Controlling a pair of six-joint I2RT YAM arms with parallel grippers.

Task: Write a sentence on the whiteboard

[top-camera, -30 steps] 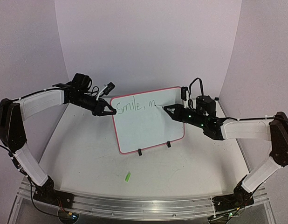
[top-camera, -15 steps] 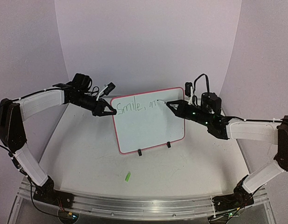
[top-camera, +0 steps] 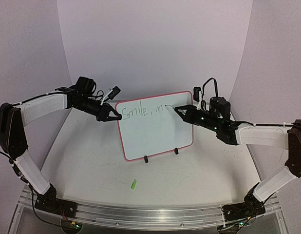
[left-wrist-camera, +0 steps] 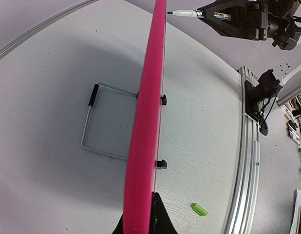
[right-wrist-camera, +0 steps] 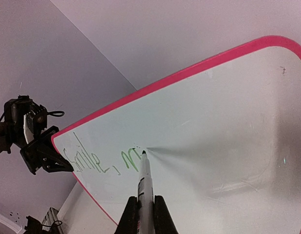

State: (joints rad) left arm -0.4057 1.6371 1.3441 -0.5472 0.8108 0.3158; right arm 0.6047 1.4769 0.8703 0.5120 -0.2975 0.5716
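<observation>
The whiteboard (top-camera: 155, 129) stands tilted on two black clip feet at mid table, red-pink rim. Green writing (top-camera: 141, 111) on it reads "Smile, m". My left gripper (top-camera: 111, 116) is shut on the board's left edge; the left wrist view shows the rim (left-wrist-camera: 146, 122) edge-on between the fingers. My right gripper (top-camera: 183, 112) is shut on a marker (right-wrist-camera: 145, 187), whose tip touches the board just right of the "m" (right-wrist-camera: 130, 160). The whiteboard fills much of the right wrist view (right-wrist-camera: 223, 141).
A green marker cap (top-camera: 133, 184) lies on the table in front of the board, also seen in the left wrist view (left-wrist-camera: 199, 209). A wire stand (left-wrist-camera: 99, 122) sits behind the board. An aluminium rail (top-camera: 141, 212) runs along the near edge.
My right gripper has moved right along the board with the marker, and the "m" has gained strokes. The left gripper and the board have not moved.
</observation>
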